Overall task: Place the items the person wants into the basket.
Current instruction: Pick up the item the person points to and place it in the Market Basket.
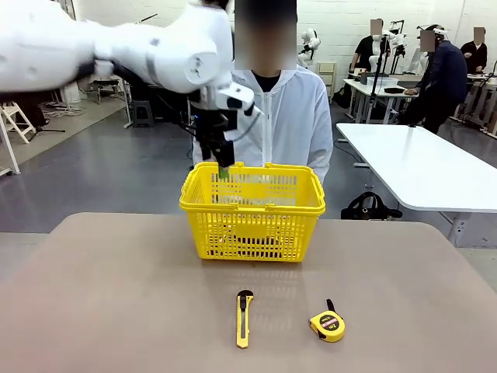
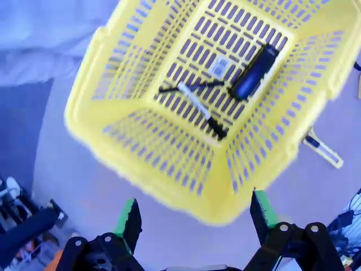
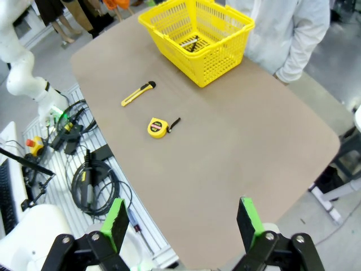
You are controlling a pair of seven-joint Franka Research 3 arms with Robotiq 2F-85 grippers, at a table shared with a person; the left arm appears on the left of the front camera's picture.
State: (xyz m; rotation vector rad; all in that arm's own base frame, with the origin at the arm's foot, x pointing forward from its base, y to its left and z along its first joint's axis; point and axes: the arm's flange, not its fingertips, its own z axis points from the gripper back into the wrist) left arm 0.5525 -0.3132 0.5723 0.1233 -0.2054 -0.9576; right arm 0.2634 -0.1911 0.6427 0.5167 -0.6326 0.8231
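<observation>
- The yellow basket (image 1: pixel 252 221) stands on the surface (image 1: pixel 116 311) toward its far edge, directly in front of the person (image 1: pixel 276 116) in the white zip-up jacket.
- The left pincer (image 1: pixel 224 167) hangs over the basket's far left rim, pointing down; in the left wrist view (image 2: pixel 194 217) its green-padded fingers (image 2: pixel 128 217) are spread wide with nothing between them, so it is released.
- Inside the basket, seen from the left wrist, the marker (image 2: pixel 200 110) with a white barrel and black cap lies diagonally on the lattice floor.
- A slim black pen (image 2: pixel 192 86) lies crossing or touching the marker's upper end; the blur makes it hard to say which.
- A dark blue, stubby object (image 2: pixel 254 70) lies near them on the basket floor, its kind not clear.
- The right pincer (image 3: pixel 180 226) is held high above the near corner of the surface, well apart from everything; its jaws stand wide and empty, released.
- A yellow-black utility knife (image 1: pixel 244 317) lies on the surface in front of the basket, well apart from it.
- A yellow tape measure (image 1: pixel 327 324) sits just to the right of the knife, not touching it.
</observation>
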